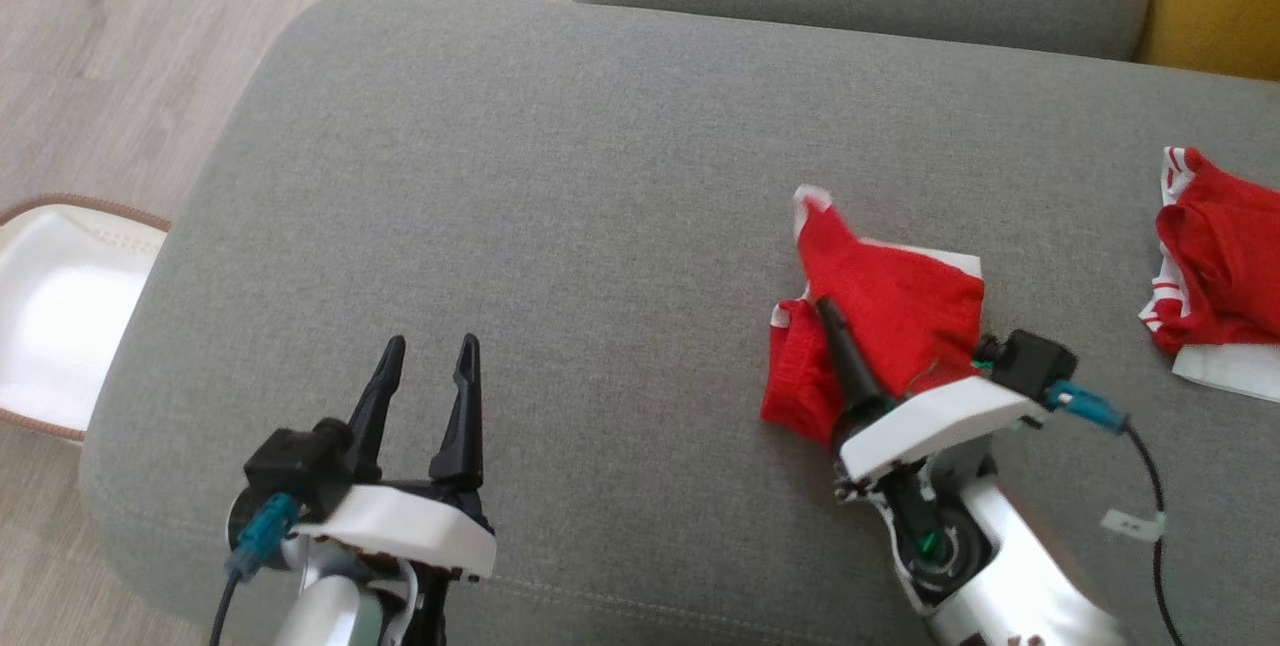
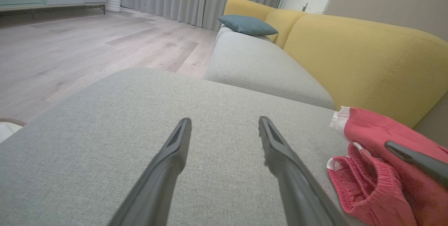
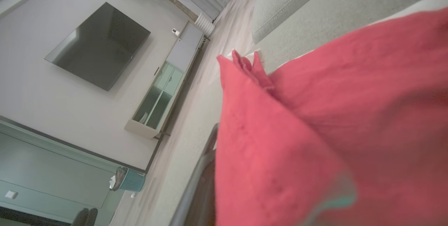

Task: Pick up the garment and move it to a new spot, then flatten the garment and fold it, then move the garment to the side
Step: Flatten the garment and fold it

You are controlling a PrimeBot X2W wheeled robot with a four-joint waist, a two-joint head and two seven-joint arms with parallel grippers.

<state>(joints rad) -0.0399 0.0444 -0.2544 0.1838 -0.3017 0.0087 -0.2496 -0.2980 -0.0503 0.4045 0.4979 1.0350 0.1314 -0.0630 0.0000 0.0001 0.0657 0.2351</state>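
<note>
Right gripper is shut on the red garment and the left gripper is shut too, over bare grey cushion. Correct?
Not quite: the left gripper is open, jaws apart over the bare grey cushion, as the left wrist view shows. The right gripper is shut on the red garment.

A blue pillow (image 2: 247, 25) lies on the grey sofa seat (image 2: 266, 68) beside the yellow backrest (image 2: 367, 58); a white basket (image 1: 60, 316) stands on the wooden floor (image 1: 120, 26).
</note>
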